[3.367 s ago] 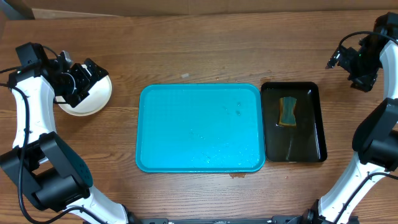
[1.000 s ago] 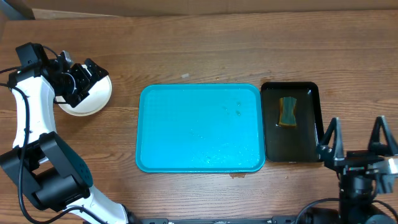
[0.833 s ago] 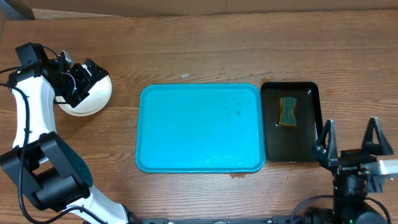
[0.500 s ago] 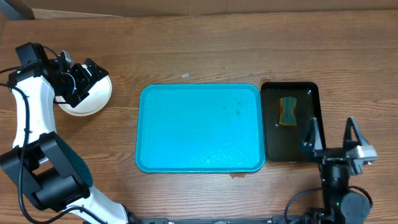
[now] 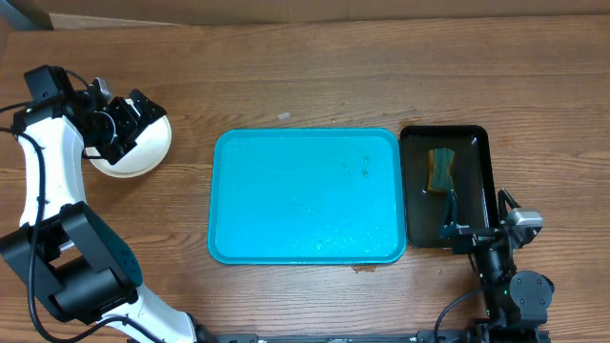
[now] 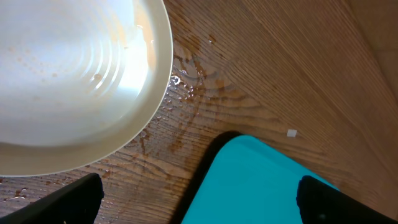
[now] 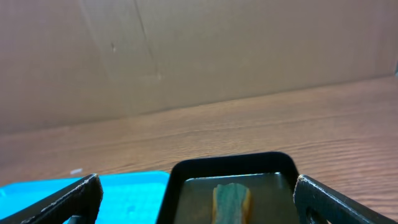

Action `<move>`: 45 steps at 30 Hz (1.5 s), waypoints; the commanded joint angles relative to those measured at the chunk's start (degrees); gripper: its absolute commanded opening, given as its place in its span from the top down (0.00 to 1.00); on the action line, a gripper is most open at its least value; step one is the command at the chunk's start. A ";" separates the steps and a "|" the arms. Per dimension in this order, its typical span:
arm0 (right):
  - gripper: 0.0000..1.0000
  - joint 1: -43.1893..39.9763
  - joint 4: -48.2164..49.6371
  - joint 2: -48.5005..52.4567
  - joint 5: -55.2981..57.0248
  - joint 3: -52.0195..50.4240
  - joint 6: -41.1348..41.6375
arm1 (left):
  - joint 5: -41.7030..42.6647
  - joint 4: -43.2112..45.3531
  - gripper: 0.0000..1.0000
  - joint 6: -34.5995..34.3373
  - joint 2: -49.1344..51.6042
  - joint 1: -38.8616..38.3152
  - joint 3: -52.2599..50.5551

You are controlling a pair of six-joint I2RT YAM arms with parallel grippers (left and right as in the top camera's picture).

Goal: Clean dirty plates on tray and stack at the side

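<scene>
A stack of pale plates (image 5: 132,152) stands on the table left of the turquoise tray (image 5: 305,195); how many are in it does not show. The top plate (image 6: 68,74) is wet with faint orange specks. The tray holds no plates, only water drops; its corner shows in the left wrist view (image 6: 261,180). My left gripper (image 5: 126,124) is open and empty over the stack's right edge; in its own view (image 6: 199,202) the jaws stand wide apart. My right gripper (image 5: 479,215) is open and empty, raised at the black tray's front edge, with its jaws wide in its own view (image 7: 202,202).
A smaller black tray (image 5: 448,186) holding water and a green-and-yellow sponge (image 5: 440,170) lies right of the turquoise tray; sponge (image 7: 232,202) and rim (image 7: 230,163) lie ahead of the right gripper. A cardboard wall (image 7: 186,50) closes the back. Wet smears (image 6: 186,81) lie beside the plates.
The right arm came from the far right back corner to the front and moved left, now at the black tray's front edge, still open. The left arm has not moved.
</scene>
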 commanded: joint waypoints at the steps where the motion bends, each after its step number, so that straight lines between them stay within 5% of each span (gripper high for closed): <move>1: 0.00 0.28 0.31 -0.52 0.24 -0.61 -7.21 | 0.87 -0.07 0.00 0.81 0.52 0.04 -0.20; 38: 0.00 0.28 0.33 -0.52 0.28 -0.61 -10.54 | 0.81 -0.04 0.00 0.83 0.59 -0.11 -0.20; 45: 0.00 0.28 0.33 -0.52 0.31 -0.61 -10.54 | -12.35 -0.11 0.00 0.85 -3.43 -7.08 -0.20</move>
